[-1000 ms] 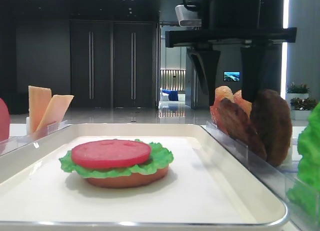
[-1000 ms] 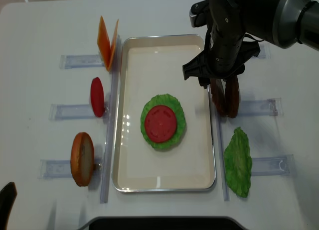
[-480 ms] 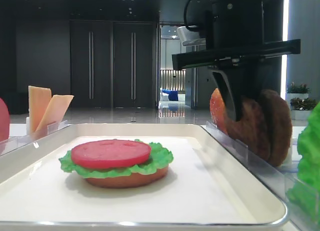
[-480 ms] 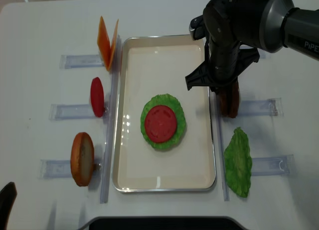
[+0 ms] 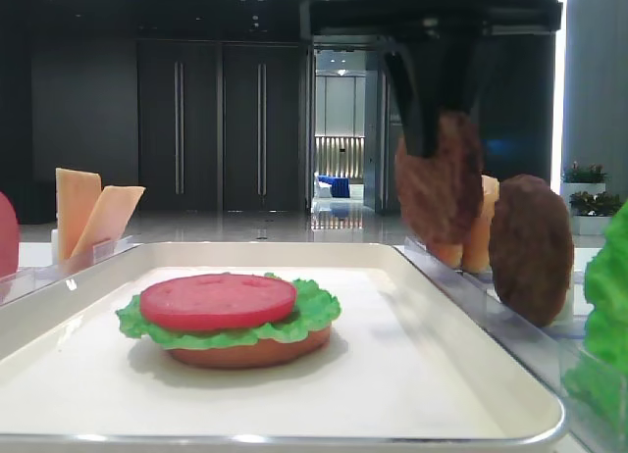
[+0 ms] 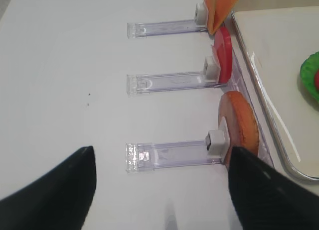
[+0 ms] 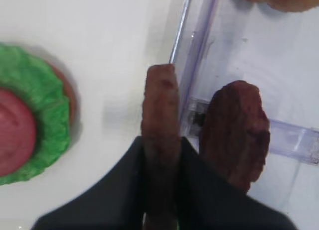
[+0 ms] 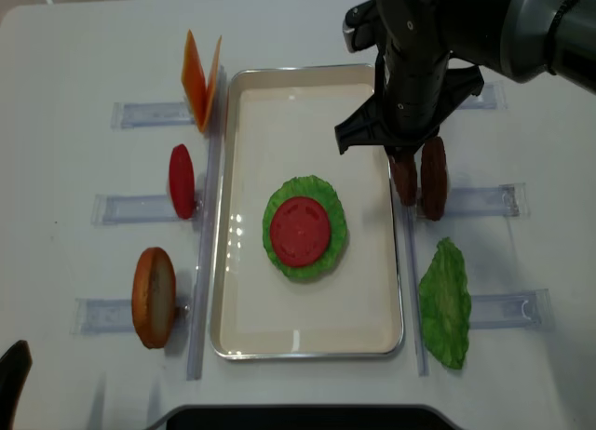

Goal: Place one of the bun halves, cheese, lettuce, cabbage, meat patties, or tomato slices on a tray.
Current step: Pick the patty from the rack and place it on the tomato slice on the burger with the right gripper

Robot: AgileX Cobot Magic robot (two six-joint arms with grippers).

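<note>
Pinching one of the meat patties [image 7: 159, 115] on edge, my right gripper [image 7: 160, 155] holds it upright just above the tray [image 8: 242, 216] rim, clear of its clear rack [image 7: 294, 135], where the second patty [image 7: 234, 133] stands. My left gripper [image 6: 159, 190] hangs open above the desk [image 6: 65, 90].

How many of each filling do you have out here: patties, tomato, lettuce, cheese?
Meat patties: 2
Tomato slices: 2
Lettuce leaves: 2
Cheese slices: 2
Total: 8
</note>
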